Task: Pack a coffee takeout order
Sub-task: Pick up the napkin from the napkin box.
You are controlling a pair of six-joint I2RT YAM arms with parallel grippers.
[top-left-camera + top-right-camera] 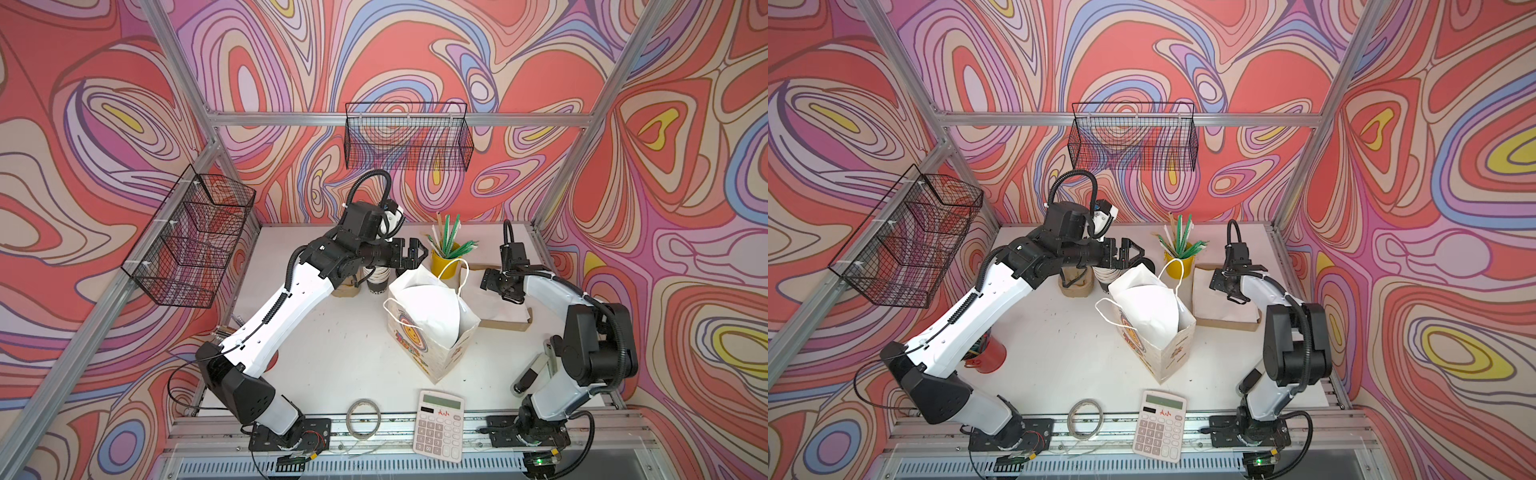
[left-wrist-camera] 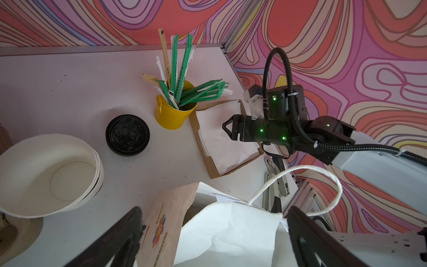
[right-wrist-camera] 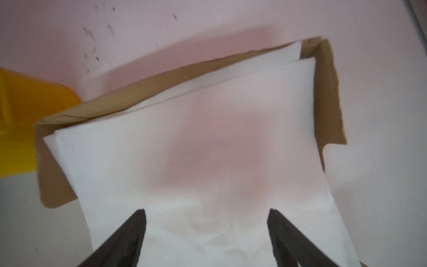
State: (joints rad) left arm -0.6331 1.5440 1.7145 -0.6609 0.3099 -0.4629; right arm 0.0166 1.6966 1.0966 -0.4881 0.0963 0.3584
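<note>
The tall white paper bag (image 1: 432, 328) (image 1: 1152, 322) with flower and smiley prints stands open mid-table, its handles loose. My left gripper (image 1: 417, 253) (image 2: 215, 222) hovers open above the bag's (image 2: 161, 219) back rim, holding nothing. A tan pulp carrier (image 1: 1075, 284) sits behind, partly hidden under the left arm. My right gripper (image 1: 513, 296) (image 3: 206, 215) points down onto white napkins (image 3: 184, 150) in a brown cardboard tray (image 3: 328, 92). Its fingers are apart, and rumpled napkin lies between the tips.
A yellow pot of straws (image 1: 444, 259) stands behind the bag, by the tray's back left corner. Stacked lidless cups (image 2: 48, 175) and black lids (image 2: 127, 135) sit at the back. A calculator (image 1: 440, 424) and tape ring (image 1: 363, 417) lie at the front edge. A red pot (image 1: 988, 353) stands under the left arm.
</note>
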